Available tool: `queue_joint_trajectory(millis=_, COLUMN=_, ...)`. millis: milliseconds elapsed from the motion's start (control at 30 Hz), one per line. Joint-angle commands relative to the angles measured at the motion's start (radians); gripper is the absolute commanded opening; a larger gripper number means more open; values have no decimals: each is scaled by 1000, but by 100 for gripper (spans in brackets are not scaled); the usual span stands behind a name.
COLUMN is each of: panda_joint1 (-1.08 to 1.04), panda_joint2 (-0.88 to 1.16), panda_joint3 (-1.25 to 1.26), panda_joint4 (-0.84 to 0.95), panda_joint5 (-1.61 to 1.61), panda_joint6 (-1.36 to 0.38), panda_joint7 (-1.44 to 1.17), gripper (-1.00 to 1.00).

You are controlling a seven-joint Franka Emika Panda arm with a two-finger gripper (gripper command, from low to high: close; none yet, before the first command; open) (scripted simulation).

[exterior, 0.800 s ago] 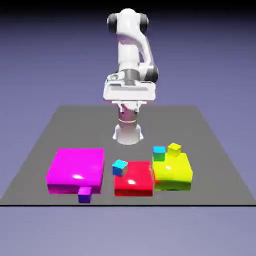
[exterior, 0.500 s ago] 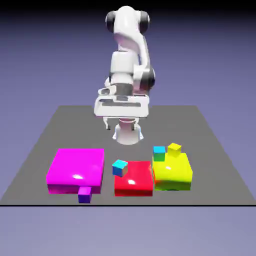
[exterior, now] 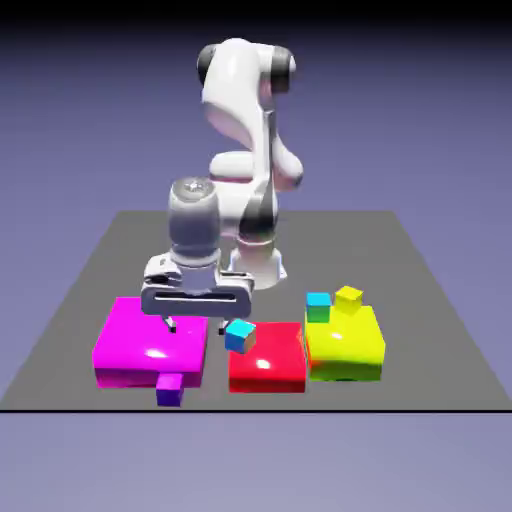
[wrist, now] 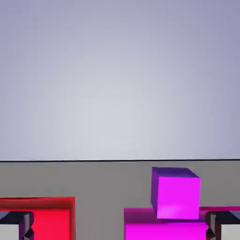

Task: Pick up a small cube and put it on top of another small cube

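**Purple cube at magenta block's front edge, claw wide and empty above**

purple cube [exterior: 169,389] sits on the table [exterior: 70,300] touching the near face of the flat magenta block [exterior: 150,345], toward that block's right half in the exterior view. Nothing on top of it, nothing gripping it. In the hand view the purple cube [wrist: 175,193] shows right of centre, just beyond the magenta block's edge [wrist: 164,227], not between the fingertips

Left to right in the exterior view:
- magenta block, largest flat one, purple cube in front
- gripper [exterior: 196,324] hanging over the magenta block's far right part, pointing down, jaws spread wide, holding nothing; fingertips [wrist: 16,225] sit at both bottom corners of the hand view
- light-blue cube [exterior: 239,336], tilted, at the red block's far-left corner
- red block [exterior: 268,362], just beside the magenta one
- yellow-green block [exterior: 346,345], close against the red
- teal cube [exterior: 318,306] at the yellow-green block's far-left corner; seated on it or just behind, can't tell
- yellow cube [exterior: 348,298] just right of the teal one
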Motion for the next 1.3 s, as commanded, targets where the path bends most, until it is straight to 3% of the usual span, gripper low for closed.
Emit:
queue_joint_trajectory(millis=0, panda_joint1=-5, panda_joint2=36, panda_joint3=-4, panda_joint4=33, panda_joint5=-1, panda_joint6=-35, panda_joint7=-6, gripper=0)
queue_joint_trajectory(millis=333, panda_joint1=-51, panda_joint2=393, panda_joint3=-45, panda_joint4=362, panda_joint5=-12, panda_joint6=-376, panda_joint7=-60, gripper=0)
queue_joint_trajectory(millis=500, panda_joint1=-58, panda_joint2=446, panda_joint3=-43, panda_joint4=263, panda_joint5=-10, panda_joint6=-224, panda_joint7=-56, gripper=0)
queue_joint_trajectory(millis=533, panda_joint1=-58, panda_joint2=446, panda_joint3=-43, panda_joint4=263, panda_joint5=-10, panda_joint6=-224, panda_joint7=-56, gripper=-100)
queue_joint_trajectory(millis=700, panda_joint1=-49, panda_joint2=379, panda_joint3=-46, panda_joint4=346, panda_joint5=3, panda_joint6=-364, panda_joint7=-38, gripper=-100)
queue_joint_trajectory(millis=1267, panda_joint1=16, panda_joint2=-101, panda_joint3=-63, panda_joint4=-211, panda_joint5=489, panda_joint6=33, panda_joint7=702, gripper=-100)
